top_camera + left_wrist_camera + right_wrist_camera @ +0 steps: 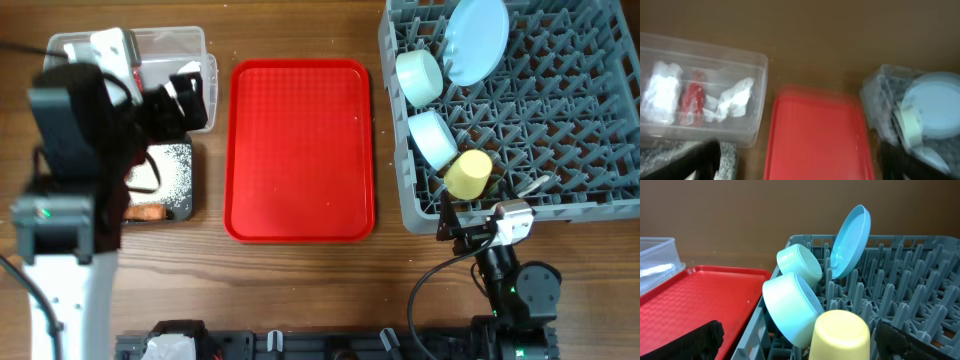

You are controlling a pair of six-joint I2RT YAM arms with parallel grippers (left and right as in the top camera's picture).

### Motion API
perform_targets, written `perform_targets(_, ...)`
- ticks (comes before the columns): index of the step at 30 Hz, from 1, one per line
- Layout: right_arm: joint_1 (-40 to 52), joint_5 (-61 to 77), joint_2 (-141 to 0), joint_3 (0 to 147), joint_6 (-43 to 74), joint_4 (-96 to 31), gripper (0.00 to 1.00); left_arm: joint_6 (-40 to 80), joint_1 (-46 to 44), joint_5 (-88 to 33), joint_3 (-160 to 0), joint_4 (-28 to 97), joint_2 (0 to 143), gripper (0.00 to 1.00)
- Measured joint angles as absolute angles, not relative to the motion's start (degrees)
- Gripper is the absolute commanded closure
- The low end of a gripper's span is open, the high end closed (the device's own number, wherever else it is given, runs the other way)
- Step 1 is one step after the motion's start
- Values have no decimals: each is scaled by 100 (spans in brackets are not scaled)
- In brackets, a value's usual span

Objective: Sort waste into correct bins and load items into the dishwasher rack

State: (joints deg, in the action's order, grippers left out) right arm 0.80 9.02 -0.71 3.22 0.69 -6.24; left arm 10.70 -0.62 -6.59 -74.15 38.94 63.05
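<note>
The grey dishwasher rack [560, 130] holds the pale blue plate [477, 38] upright, two mint bowls [419, 77] [433, 138] on their sides and the yellow cup [467, 173] upside down. My right gripper [472, 220] is open at the rack's front edge, with the cup [840, 335] just ahead between its fingers [805, 347]. The clear tub [705, 95] holds white tissues [732, 100] and the red wrapper [692, 97]. The black tray [175, 170] holds rice grains and the carrot [147, 213]. My left gripper [185, 100] is open and empty above the bins.
The flat red tray [300, 150] lies between the bins and the rack, with nothing on it. My left arm covers most of the bins from above. The table's front edge carries the arm bases.
</note>
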Motion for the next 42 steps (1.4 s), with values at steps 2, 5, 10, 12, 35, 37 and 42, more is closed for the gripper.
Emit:
perform_targets(2, 80, 904, -71, 322, 84, -620, 0, 1068, -62, -727, -5153, 1826, 5164, 0)
perform_targets(5, 80, 902, -67, 322, 86, -633, 0, 1083, -64, -725, -2873, 338, 3352, 0)
perform_targets(10, 80, 902, -69, 322, 86, -633, 0, 1083, -64, -502, -784, -370, 1219, 0)
perform_targets(12, 80, 904, -73, 322, 86, -635, 0, 1083, -64, -425, -414, -392, 624, 0)
perform_targets(35, 80, 902, -73, 322, 86, -635, 0, 1083, -64, -261, -58, 392, 75, 0)
perform_targets(37, 80, 904, -73, 322, 86, -635, 0, 1083, -64, -261, -58, 392, 73, 0)
perform_targets(42, 80, 904, -73, 322, 86, -635, 0, 1083, -64, -261, -58, 392, 73, 0)
